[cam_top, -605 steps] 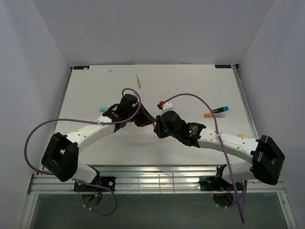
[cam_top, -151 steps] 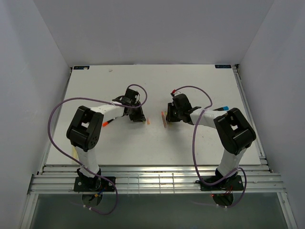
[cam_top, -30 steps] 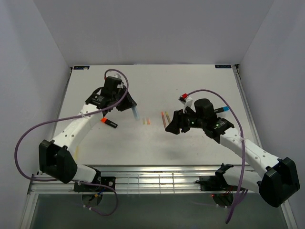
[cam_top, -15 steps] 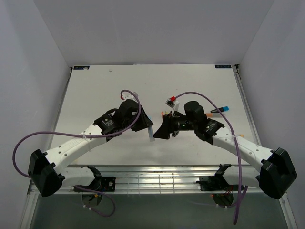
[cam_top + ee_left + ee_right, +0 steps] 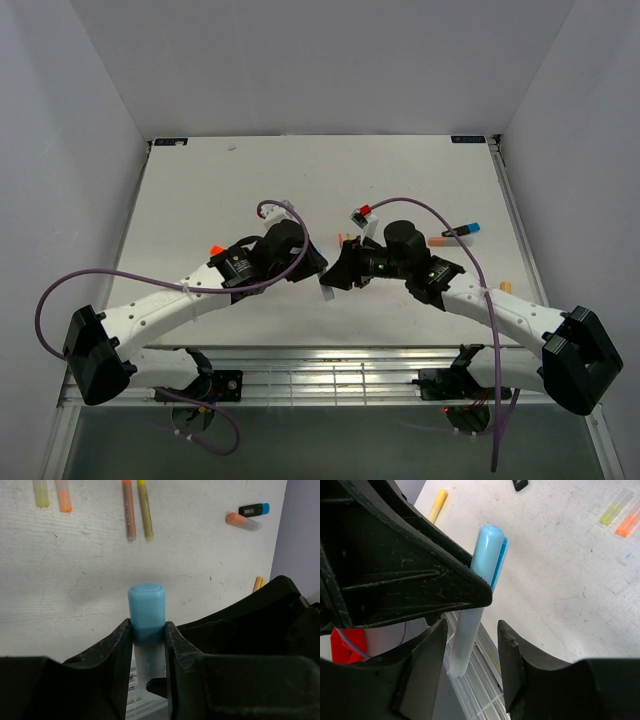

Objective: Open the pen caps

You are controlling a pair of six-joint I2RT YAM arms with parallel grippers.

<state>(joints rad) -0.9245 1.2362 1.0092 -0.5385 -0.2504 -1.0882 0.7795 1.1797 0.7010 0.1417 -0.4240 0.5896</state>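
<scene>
The top camera looks down from above and behind both arms and takes in the whole counter (image 5: 200, 180) from afar. Each wrist camera sits close behind its own gripper, the left gripper (image 5: 148, 627) and the right gripper (image 5: 470, 635), facing forward past the fingers to the counter beyond. Both wrist views share the blue pen cap (image 5: 146, 602) between the grippers, seen from opposite sides.

White arms (image 5: 150, 300), black joints (image 5: 95, 345), purple cables (image 5: 410, 199)

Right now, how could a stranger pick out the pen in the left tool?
Over the table's near middle, the left tool grips a pen with a light blue cap and clear barrel. The other pens lie flat; this one is held up.
</scene>
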